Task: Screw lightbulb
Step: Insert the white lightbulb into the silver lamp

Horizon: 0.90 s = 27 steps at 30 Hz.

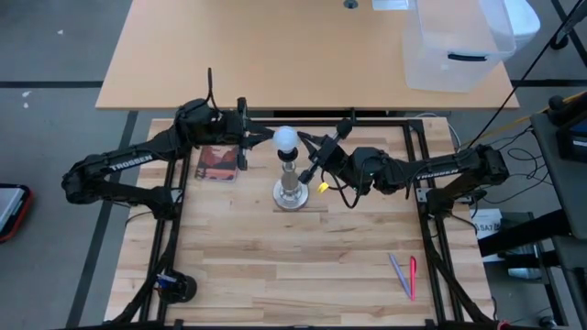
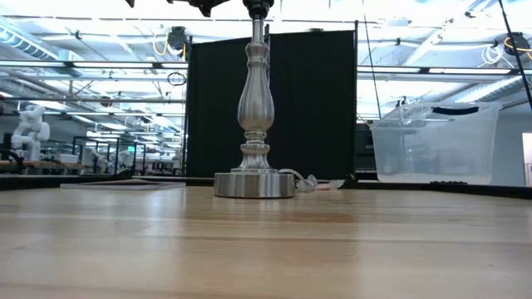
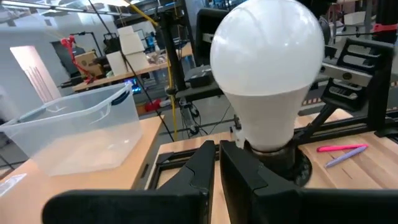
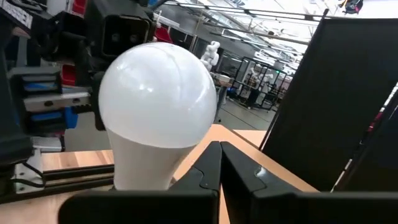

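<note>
lightbulb — between both grippers (atop stand) | left gripper closed | right gripper closed

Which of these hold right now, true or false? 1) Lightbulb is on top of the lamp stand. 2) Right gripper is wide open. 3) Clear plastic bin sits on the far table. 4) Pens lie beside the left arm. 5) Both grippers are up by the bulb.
1) True: the lightbulb sits atop the lamp stand.
2) False: the right gripper has its fingers shut, next to the bulb, not around it.
3) True: the clear plastic bin stands on the far table.
4) False: the pens lie on the right arm's side, near the front of the wooden table.
5) True: the left gripper is also at the bulb, fingers nearly together at its neck.
</note>
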Each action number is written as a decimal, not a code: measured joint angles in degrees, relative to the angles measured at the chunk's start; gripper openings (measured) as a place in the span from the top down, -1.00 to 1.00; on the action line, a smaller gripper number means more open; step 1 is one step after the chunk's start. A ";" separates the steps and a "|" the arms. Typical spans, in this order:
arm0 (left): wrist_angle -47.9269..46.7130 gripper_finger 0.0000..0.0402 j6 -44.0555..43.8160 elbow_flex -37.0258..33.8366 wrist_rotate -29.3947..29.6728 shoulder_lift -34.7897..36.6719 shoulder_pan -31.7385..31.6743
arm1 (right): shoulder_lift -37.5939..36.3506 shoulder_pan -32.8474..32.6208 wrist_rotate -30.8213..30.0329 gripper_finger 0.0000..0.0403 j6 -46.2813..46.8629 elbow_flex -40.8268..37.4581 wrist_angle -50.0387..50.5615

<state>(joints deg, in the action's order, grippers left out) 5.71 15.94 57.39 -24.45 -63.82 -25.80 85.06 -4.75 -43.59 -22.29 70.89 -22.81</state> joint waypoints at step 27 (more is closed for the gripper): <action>3.89 0.85 3.83 0.00 -3.61 3.20 5.36 | -0.13 5.89 10.86 1.00 -0.89 0.13 -4.14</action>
<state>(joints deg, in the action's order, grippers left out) 9.60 19.77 57.39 -28.05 -60.62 -20.44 84.92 1.14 -32.73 -23.18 71.02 -26.95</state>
